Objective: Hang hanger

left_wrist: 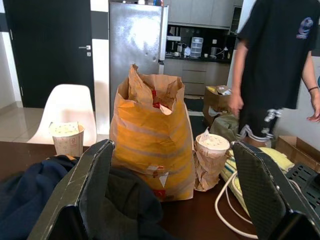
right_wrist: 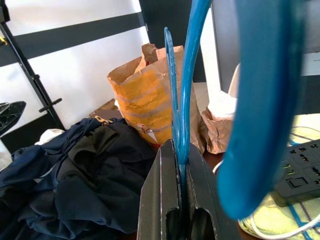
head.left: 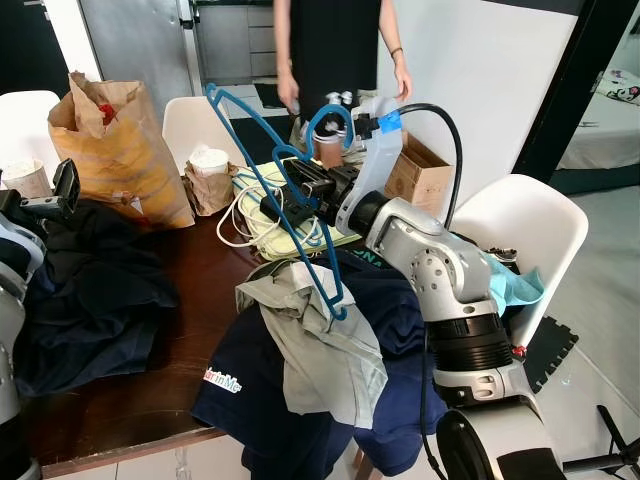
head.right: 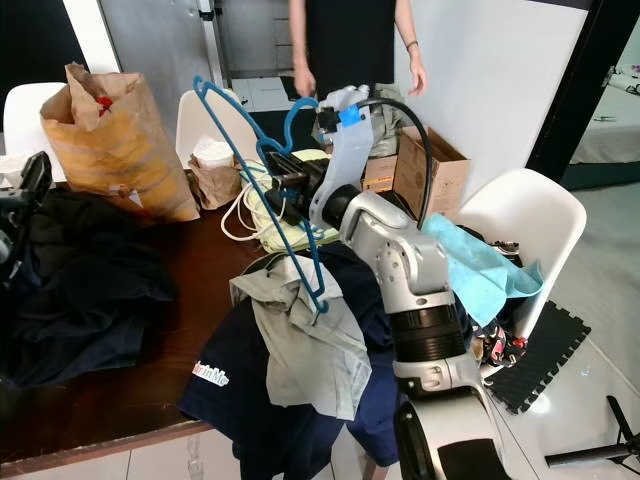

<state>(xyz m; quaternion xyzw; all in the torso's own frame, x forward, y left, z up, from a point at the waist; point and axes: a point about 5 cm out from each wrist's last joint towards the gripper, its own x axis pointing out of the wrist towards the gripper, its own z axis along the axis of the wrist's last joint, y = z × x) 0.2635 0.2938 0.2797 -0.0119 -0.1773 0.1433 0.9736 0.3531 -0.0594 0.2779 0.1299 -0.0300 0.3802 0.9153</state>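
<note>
Right now the right tool [head.left: 288,192] is clamping a blue hanger [head.left: 262,165] between its closed fingers, holding it up above the tabletop [head.left: 215,275]. Just below the tool, the hanger's lower corner is hanging above a grey shirt [head.left: 320,340] piled over navy clothes [head.left: 250,385]. Beyond the tool, an orange paper bag [head.left: 120,150] is standing beside a crumpled cup bag [head.left: 208,178], and a person [head.left: 335,50] is standing at the far side. The left tool [left_wrist: 175,195] is hovering with fingers spread wide over dark clothes [head.left: 85,290], facing the paper bag.
</note>
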